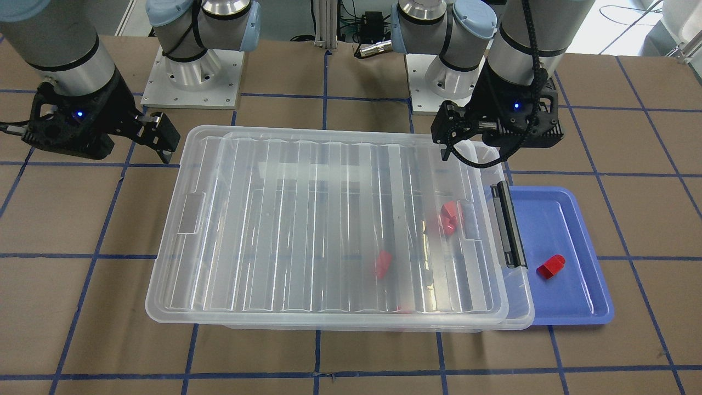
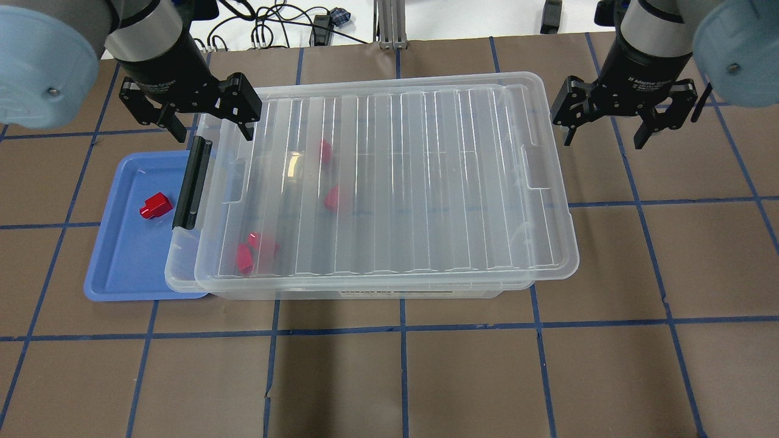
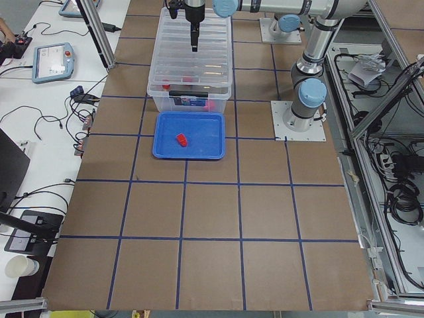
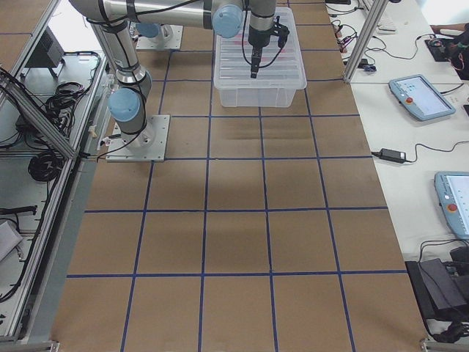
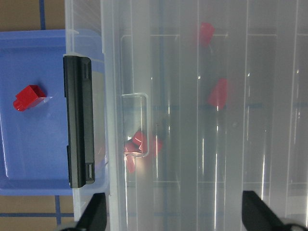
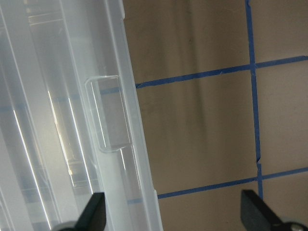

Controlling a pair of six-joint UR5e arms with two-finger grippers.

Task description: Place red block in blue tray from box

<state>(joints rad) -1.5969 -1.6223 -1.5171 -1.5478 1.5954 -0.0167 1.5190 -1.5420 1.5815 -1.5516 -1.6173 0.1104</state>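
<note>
The red block [image 2: 156,205] lies in the blue tray [image 2: 122,267], alone; it also shows in the front view [image 1: 550,266] and the left wrist view [image 5: 29,97]. The tray [image 1: 570,307] sits against the latch end of the box [image 2: 426,182]. The box's ribbed clear lid [image 1: 329,219] lies on it, shifted a little away from the tray. My left gripper [image 2: 213,131] is open and empty, above the box's latch end. My right gripper [image 2: 604,137] is open and empty, over the table just past the box's other end.
The black latch bar [image 2: 192,182] stands between tray and lid. Under the lid lie two single red pieces [image 2: 325,151] [image 2: 332,198] and a clump of red pieces [image 2: 252,252]. Brown table with blue tape lines all round.
</note>
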